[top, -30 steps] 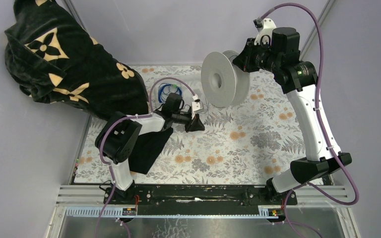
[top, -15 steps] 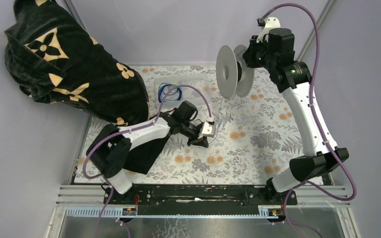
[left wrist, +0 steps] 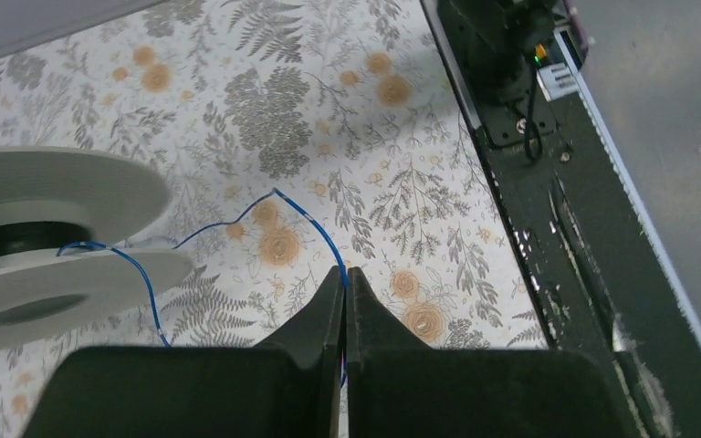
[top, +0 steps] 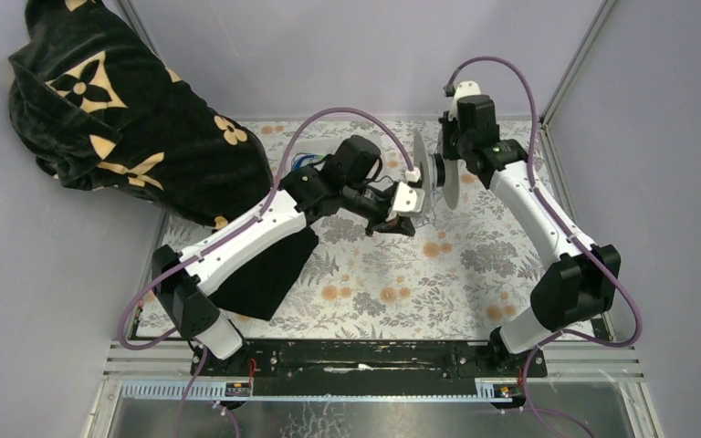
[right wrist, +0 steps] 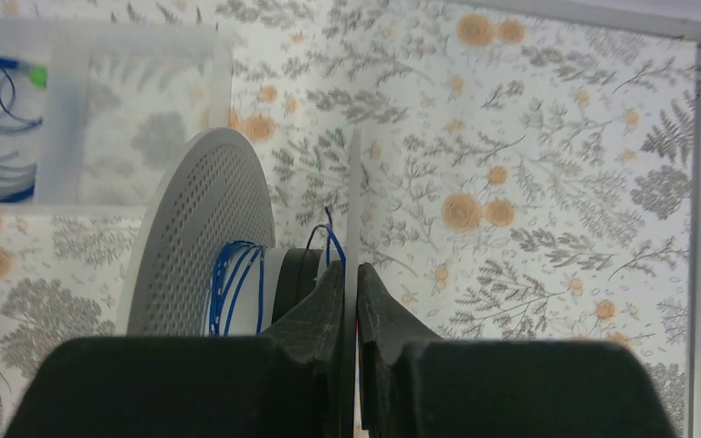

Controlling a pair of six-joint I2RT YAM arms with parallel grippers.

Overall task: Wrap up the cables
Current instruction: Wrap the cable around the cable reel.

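Note:
A grey-white spool (top: 431, 175) hangs edge-on above the floral table at the back centre. My right gripper (top: 444, 166) is shut on its thin right flange (right wrist: 355, 201); the perforated left flange (right wrist: 205, 210) stands beside it. A few turns of blue cable (right wrist: 235, 283) lie round the hub. My left gripper (top: 400, 224) sits just left of and below the spool, shut on a thin blue cable (left wrist: 306, 219). That strand arcs from the fingertips (left wrist: 345, 271) across to the spool (left wrist: 55, 182). More blue cables (right wrist: 0, 119) lie looped in a clear tray (top: 306, 162) at the back left.
A black garment with tan flower motifs (top: 119, 109) drapes over the table's back left corner and down its left side. A black mounting rail (top: 365, 358) runs along the near edge, also seen in the left wrist view (left wrist: 548, 182). Grey walls close the sides.
My left gripper shut on the blue cable and carried it right and up, to the spool. The right arm brought the spool down, turning it edge-on.

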